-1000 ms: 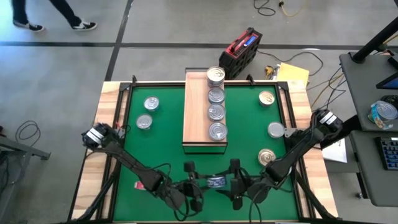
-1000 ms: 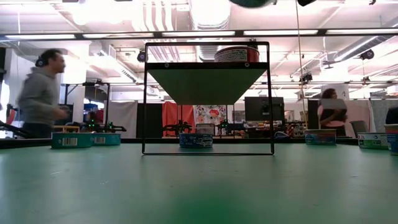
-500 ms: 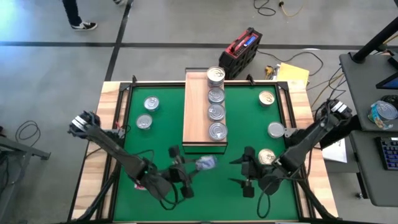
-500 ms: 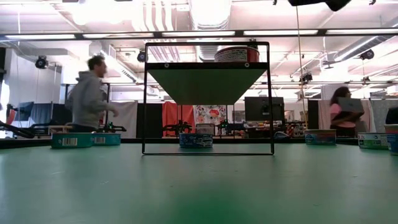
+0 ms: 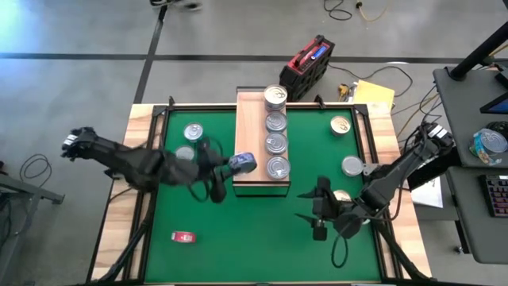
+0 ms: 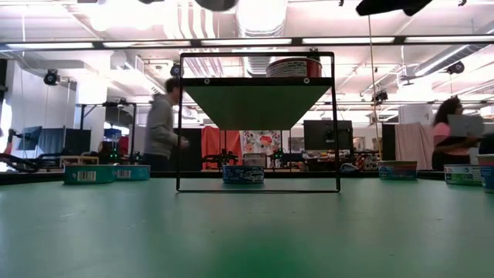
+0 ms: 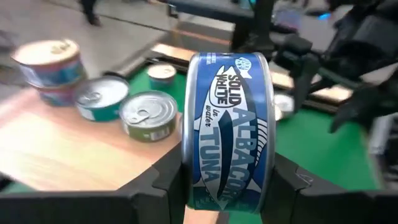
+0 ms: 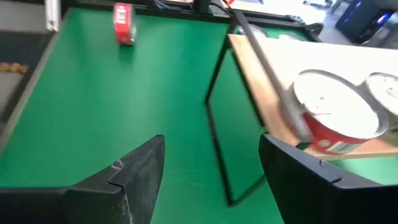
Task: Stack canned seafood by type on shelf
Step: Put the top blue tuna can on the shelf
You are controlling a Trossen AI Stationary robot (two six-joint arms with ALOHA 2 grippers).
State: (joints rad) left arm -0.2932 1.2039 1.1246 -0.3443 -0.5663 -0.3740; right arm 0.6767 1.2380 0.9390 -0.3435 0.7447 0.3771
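Four tins point(image 5: 275, 131) sit in a single line along one long side of the shelf point(image 5: 250, 143); the far one looks stacked two high, though I cannot be sure. The strip of board beside that line is bare, presumably kept free for a second type.

Left gripper point(image 5: 230, 165) is at the shelf's near left corner, fingers clamped on a blue-labelled tuna tin point(image 5: 243, 162). In the left wrist view the tuna tin point(image 7: 227, 127) is held on edge, pads pressing its two flat faces, label reading sideways. Judgement: with that hold it has to be turned flat before release, or it will roll on the board. The shelf tins are visible just past it, so the carry is nearly at the drop zone.

Right gripper point(image 5: 316, 213) hovers over the green mat point(image 5: 238, 230) off the shelf's near right corner, fingers apart with nothing between them. It is near a gold-lidded tin point(image 5: 340, 197) and two more tins lie right of the shelf; likely staging for the next pick.

Two silver-lidded tins point(image 5: 189, 143) lie left of the shelf, and a red-labelled tin stands on its edge well toward the near edge.

Risk: the held tin catching the nearest shelf tin point(image 5: 278, 167) on approach.
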